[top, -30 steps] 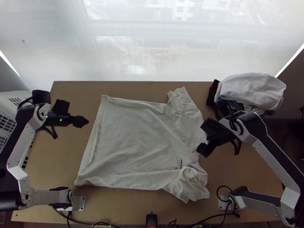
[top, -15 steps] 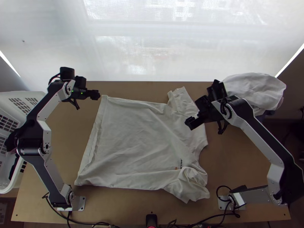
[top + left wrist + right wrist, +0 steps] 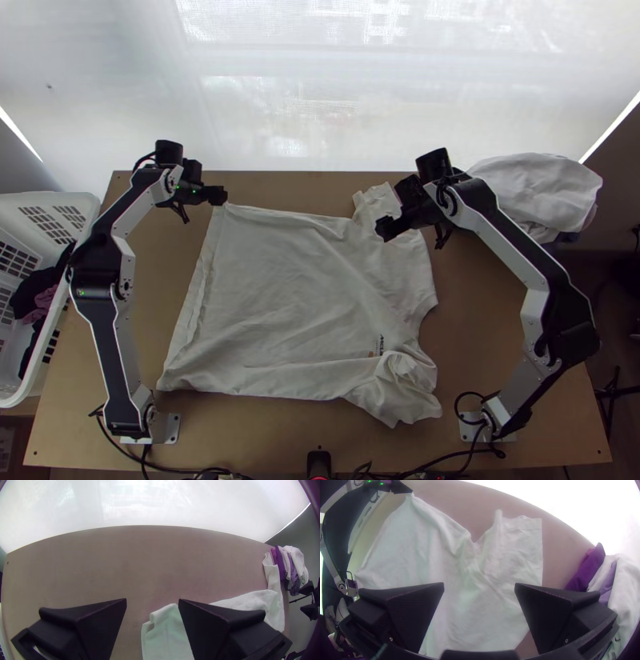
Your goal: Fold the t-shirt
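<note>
Left gripper (image 3: 152, 600) open, fingers wide apart, at the t-shirt (image 3: 280, 296)'s hem corner (image 3: 162, 616) level with the basket (image 3: 86, 210)'s far end; cloth corner shows between the two fingers, contact cannot be told. Right gripper (image 3: 479, 583) open too, empty, over the shirt's side away from the basket, by the outer sleeve (image 3: 380, 206) level with its far end. Shirt lies spread on the table (image 3: 128, 320), hem side toward the basket, shoulders away from it; the other sleeve (image 3: 404, 372), level with the basket's near end, is bunched and rumpled. Handling, by judgement: light, limp knit, no stiffness to speak of, hard to break but quick to crease and drag. Not slippery; likelier to cling to the wood and to its own under layer. Best holds: the hem corner, pinched low with both layers in, and the shoulder beside the outer sleeve on the side away from the basket, rather than the loose cuff, which would flop. A shallow pinch may lift the top layer alone. Lift both together, slack kept small, or the middle sags and wrinkles.
</note>
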